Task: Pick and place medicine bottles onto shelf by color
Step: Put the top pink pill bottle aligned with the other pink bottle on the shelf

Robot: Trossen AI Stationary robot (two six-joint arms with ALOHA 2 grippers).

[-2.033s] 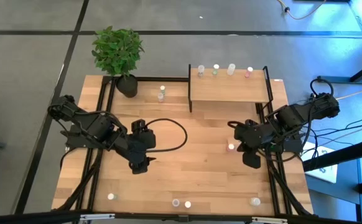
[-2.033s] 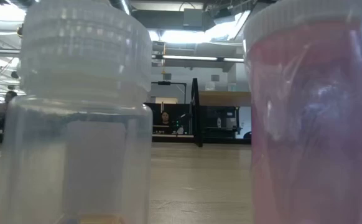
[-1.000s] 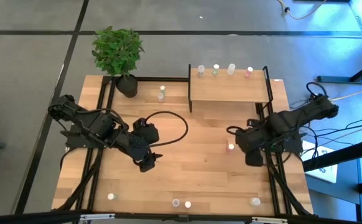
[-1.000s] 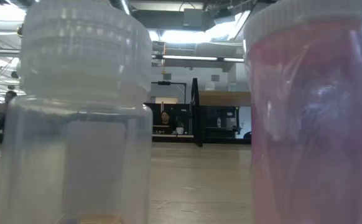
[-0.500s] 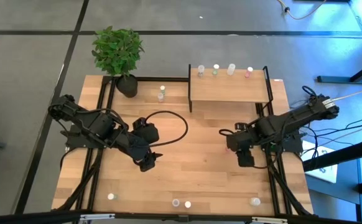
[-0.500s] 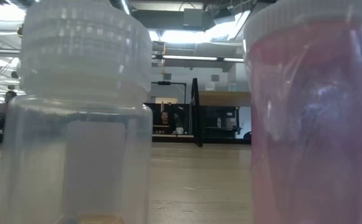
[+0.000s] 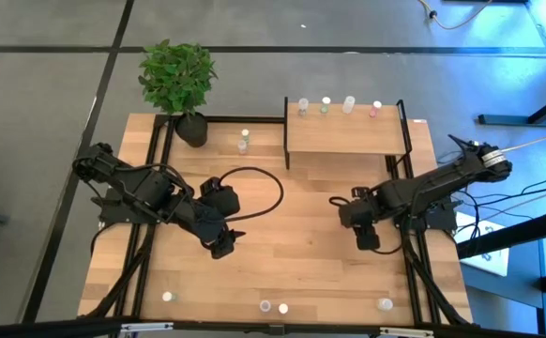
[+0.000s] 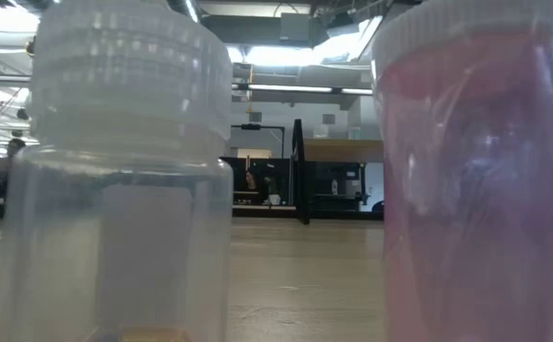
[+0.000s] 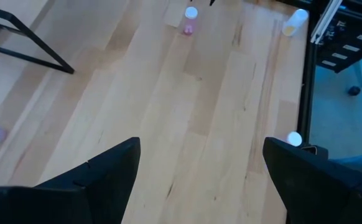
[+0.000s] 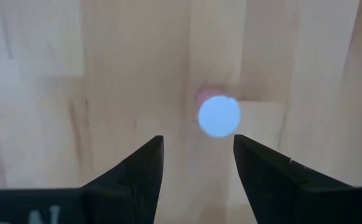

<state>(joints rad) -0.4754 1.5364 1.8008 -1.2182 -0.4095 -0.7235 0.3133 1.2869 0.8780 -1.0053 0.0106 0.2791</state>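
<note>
From above, the right gripper (image 7: 346,212) hangs over the light wooden tabletop (image 7: 282,253), between the table's middle and its right edge, below the small light-wood shelf on black corner posts (image 7: 343,136). The bottle it is after is hidden under the wrist here. Four tiny bottles stand along the shelf's far edge; others sit well apart along the table's near edge and beside the potted green plant (image 7: 177,80). The left gripper (image 7: 228,244) waits left of centre, much farther from that spot, so the right arm is plainly the nearer one.

At table height, two bottles fill the picture: a translucent white one with a ribbed white cap (image 8: 124,180) and a pink-filled one (image 8: 476,180). Neither gripper shows.

From the left wrist, the dark fingers (image 9: 100,174) stand spread wide over bare wood, holding nothing.

From the right wrist, the fingers (image 10: 140,168) are parted and empty, pointing straight down. The small upright bottle with a round white cap and pink contents (image 10: 219,116) stands on the wood just beyond the fingertips, ahead of the gap and offset toward one finger (its long axis runs straight up at the camera). I judge the jaws need to shift forward and slightly sideways before descending.
</note>
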